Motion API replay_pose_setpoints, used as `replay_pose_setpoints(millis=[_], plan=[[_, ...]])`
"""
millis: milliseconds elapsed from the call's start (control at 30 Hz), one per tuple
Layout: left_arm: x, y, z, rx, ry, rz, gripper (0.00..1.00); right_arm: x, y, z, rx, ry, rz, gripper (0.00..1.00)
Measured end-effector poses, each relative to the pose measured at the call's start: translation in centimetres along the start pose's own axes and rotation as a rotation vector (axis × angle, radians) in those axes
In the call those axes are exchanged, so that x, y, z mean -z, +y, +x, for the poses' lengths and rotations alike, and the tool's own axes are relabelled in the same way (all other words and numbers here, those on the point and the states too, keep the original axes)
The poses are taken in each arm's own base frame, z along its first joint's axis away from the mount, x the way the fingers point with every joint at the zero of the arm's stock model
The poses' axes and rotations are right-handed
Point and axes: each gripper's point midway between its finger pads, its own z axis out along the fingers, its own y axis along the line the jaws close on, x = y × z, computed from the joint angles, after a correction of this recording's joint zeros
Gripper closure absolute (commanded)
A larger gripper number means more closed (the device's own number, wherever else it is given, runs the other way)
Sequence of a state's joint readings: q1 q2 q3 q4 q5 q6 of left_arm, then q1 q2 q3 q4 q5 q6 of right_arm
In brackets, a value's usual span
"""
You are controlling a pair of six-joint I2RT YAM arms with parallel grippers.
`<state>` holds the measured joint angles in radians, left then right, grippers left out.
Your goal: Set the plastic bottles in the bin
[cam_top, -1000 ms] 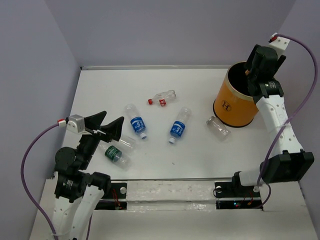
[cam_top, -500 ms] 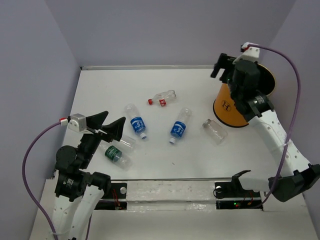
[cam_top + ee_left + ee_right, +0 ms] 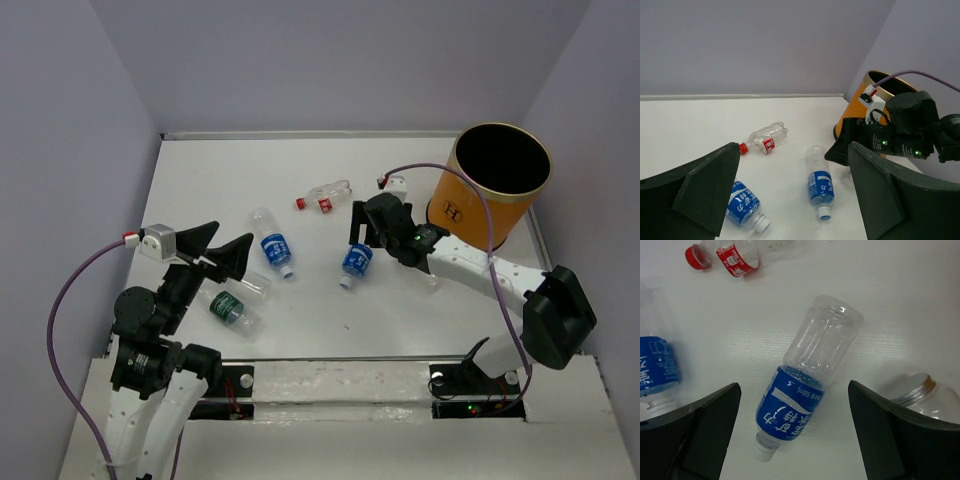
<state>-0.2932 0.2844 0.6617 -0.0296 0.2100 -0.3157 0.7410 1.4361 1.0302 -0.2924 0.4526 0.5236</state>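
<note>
Right arm stretches low leftward, right gripper (image 3: 793, 385) wide open and empty over a clear blue-labelled plastic bottle (image 3: 790, 412); left gripper (image 3: 792, 145) likewise open, empty.

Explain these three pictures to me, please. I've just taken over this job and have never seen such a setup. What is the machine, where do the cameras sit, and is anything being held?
These are two robot arms bolted at the near edge of a white table, each ending in a two-finger gripper. The large picture looks down from above and behind them. The other two come from a camera on each wrist, so the dark wedges at their lower corners are that arm's own fingers.

Small clear plastic bottles lie on the table, among them a red-label bottle, a green-label bottle and two with blue labels. The orange bin stands at the far right.

Nothing is held. The left gripper is open at the near left. The right gripper is open over the middle blue-label bottle.
</note>
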Motion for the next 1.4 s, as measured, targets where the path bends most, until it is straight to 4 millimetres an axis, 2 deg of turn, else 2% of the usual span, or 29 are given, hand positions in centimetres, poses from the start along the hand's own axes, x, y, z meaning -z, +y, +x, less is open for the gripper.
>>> replay_pose_setpoints(millis=[200,367,433,567,700,800,967,1033,1133,1267,1333,1367,1400], plan=[[0.0,0.0,0.0,0.0,0.0,0.001,0.01,-2.3,0.7,2.1,-0.058,0.05,0.011,0.06],[0.0,-0.1,0.0,0.0,0.001,0.003,0.01,-4.9,0.0,5.7,-0.049,0.128,0.081,0.09],[0.0,-0.1,0.0,0.0,0.001,0.005,0.01,-5.5,-0.3,6.5,-0.046,0.144,0.1,0.11],[0.0,-0.3,0.1,0.0,0.005,0.015,0.01,-6.2,-0.4,7.2,-0.05,0.154,0.117,0.22],[0.0,-0.4,0.1,-0.001,0.006,0.021,0.01,-6.9,-0.1,7.1,-0.072,0.143,0.118,0.39],[0.0,-0.4,0.1,0.0,0.007,0.023,0.01,-7.0,0.1,7.0,-0.092,0.133,0.118,0.61],[0.0,-0.5,0.1,-0.001,0.007,0.025,0.01,-5.8,-0.4,6.6,-0.115,0.113,0.112,0.63],[0.1,-0.5,0.1,-0.001,0.007,0.026,0.01,-4.3,-0.4,5.1,-0.128,0.08,0.091,0.63],[0.1,-0.5,0.1,-0.001,0.007,0.026,0.01,-1.4,0.1,1.5,-0.156,-0.007,0.034,0.63],[0.1,-0.5,0.1,-0.001,0.007,0.027,0.01,3.6,0.2,-5.6,-0.168,-0.189,-0.032,0.64],[0.1,-0.5,0.1,-0.001,0.007,0.028,0.01,6.4,-0.4,-10.2,-0.154,-0.312,-0.019,0.64],[0.1,-0.5,0.1,-0.001,0.008,0.029,0.01,8.1,-0.8,-13.1,-0.137,-0.385,-0.001,0.64],[0.1,-0.5,0.1,-0.001,0.008,0.03,0.01,9.1,-1.1,-14.9,-0.131,-0.431,0.013,0.64]])
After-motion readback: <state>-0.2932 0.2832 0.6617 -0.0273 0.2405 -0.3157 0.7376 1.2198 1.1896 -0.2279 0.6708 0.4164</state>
